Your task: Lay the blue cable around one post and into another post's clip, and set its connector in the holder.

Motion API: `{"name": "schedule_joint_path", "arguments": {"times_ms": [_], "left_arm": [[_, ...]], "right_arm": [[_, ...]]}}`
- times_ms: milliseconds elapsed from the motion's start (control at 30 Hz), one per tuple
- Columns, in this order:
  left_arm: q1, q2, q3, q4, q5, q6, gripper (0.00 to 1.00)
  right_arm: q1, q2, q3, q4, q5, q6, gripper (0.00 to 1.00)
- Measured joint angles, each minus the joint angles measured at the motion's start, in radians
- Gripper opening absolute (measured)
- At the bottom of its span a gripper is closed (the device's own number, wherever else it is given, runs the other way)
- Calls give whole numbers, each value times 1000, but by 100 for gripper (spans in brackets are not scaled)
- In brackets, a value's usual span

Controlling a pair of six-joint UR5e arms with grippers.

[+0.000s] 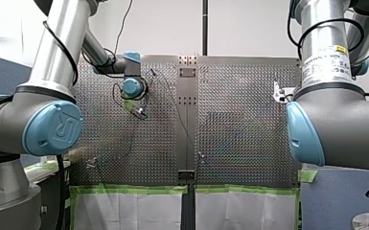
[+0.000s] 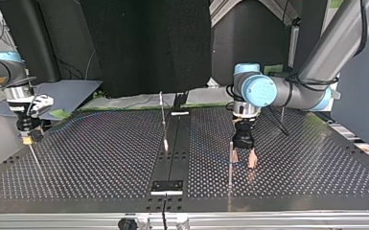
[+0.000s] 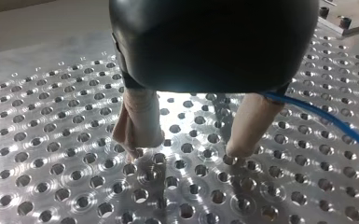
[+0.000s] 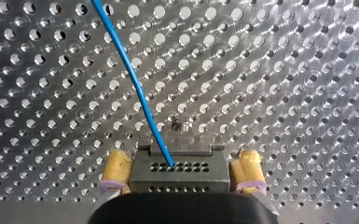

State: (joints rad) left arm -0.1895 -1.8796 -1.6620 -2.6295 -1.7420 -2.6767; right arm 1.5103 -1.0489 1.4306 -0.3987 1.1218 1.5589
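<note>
In the right wrist view the blue cable (image 4: 130,74) runs across the perforated table (image 4: 284,70) into a dark connector block (image 4: 177,175). That block sits between the yellow pads (image 4: 116,168) of my right gripper (image 4: 182,161), which stand open just off its sides. At the top view's left my right gripper (image 2: 27,136) hangs low at the plate's edge. My left gripper (image 2: 243,157) is open beside a thin post (image 2: 230,160). Its beige fingers (image 3: 140,126) almost touch the plate with nothing gripped, and the cable (image 3: 326,119) passes beside one of them.
A second thin post (image 2: 163,120) stands by the dark centre strip (image 2: 172,143), and a small black plate (image 2: 167,186) lies on that strip near the front edge. Green tape (image 1: 134,189) lines the plate's near edge in the front view.
</note>
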Motion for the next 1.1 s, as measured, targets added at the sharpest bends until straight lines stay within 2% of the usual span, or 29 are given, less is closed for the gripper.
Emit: {"name": "schedule_joint_path", "arguments": {"times_ms": [400,567,800,933,1100], "left_arm": [[1,0,0,-2,7,-1,100],[2,0,0,-19,8,-18,100],[3,1,0,-68,-29,-64,100],[0,1,0,-96,-52,-70,100],[-9,1,0,-121,-61,-63,100]], "right_arm": [[2,2,0,1,0,0,98],[2,2,0,1,1,0,98],[3,3,0,2,1,0,98],[3,3,0,3,1,0,98],[3,3,0,3,1,0,98]]}}
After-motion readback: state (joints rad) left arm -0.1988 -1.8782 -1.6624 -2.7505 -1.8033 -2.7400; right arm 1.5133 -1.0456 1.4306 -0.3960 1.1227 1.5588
